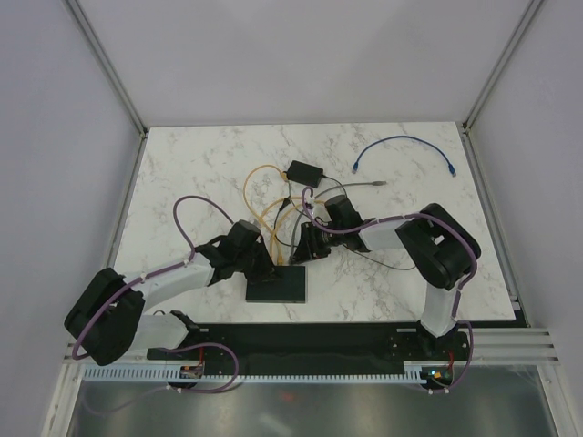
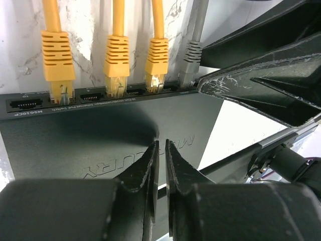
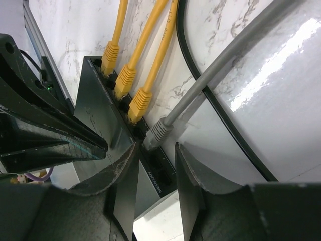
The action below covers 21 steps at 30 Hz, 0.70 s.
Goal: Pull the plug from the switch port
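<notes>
The switch (image 1: 276,285) is a flat black box lying near the table's front edge. Three yellow plugs (image 2: 116,60) and one grey plug (image 2: 190,63) sit in its row of sockets. My left gripper (image 2: 161,150) is shut, empty, and low over the switch's top face (image 2: 85,135). My right gripper (image 3: 155,150) is open, its fingertips on either side of the grey plug (image 3: 159,131), just short of it. The switch also shows in the right wrist view (image 3: 100,113). In the top view the left gripper (image 1: 253,255) and the right gripper (image 1: 308,246) flank the cables.
A smaller black box (image 1: 305,173) with thin leads lies behind the switch. A loose blue cable (image 1: 405,146) lies at the back right. Yellow cables (image 1: 264,196) loop between the switch and the small box. A black cable (image 3: 220,115) runs beside the grey cable.
</notes>
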Each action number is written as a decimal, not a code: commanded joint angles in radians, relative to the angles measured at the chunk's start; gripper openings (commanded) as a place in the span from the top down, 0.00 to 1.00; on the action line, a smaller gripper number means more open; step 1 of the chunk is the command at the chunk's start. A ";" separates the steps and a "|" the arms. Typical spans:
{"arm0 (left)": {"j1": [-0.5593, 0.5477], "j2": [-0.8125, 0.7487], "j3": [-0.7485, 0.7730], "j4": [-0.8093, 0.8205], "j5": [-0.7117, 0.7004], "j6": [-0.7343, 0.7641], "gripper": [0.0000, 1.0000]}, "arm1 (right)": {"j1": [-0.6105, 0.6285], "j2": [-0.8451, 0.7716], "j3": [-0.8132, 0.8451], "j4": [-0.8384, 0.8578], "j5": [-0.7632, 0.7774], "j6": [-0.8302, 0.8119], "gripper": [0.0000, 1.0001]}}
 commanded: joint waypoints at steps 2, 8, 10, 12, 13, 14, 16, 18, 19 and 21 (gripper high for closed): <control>0.005 0.001 -0.005 0.045 0.021 0.024 0.83 | 0.000 0.034 0.029 0.043 -0.029 -0.007 0.57; 0.003 0.011 -0.010 0.068 0.035 0.021 0.83 | 0.000 0.069 0.029 0.084 -0.049 0.019 0.57; 0.005 0.015 -0.013 0.071 0.039 0.018 0.84 | 0.000 0.074 0.026 0.103 -0.049 0.045 0.58; 0.003 0.016 -0.015 0.077 0.042 0.018 0.84 | -0.001 0.075 0.023 0.115 -0.039 0.052 0.63; 0.003 0.016 -0.016 0.078 0.044 0.018 0.84 | -0.001 0.075 0.020 0.114 -0.029 0.056 0.64; 0.003 0.018 -0.016 0.078 0.045 0.018 0.84 | -0.001 0.075 0.017 0.120 -0.023 0.059 0.64; 0.003 0.016 -0.018 0.080 0.047 0.020 0.84 | -0.001 0.078 0.012 0.123 -0.017 0.064 0.64; 0.003 0.015 -0.018 0.081 0.047 0.020 0.84 | -0.001 0.086 0.014 0.117 -0.011 0.067 0.65; 0.003 0.013 -0.019 0.080 0.047 0.020 0.84 | -0.001 0.089 0.012 0.118 -0.012 0.067 0.66; 0.003 0.015 -0.019 0.081 0.047 0.020 0.84 | -0.001 0.098 0.006 0.132 -0.017 0.073 0.67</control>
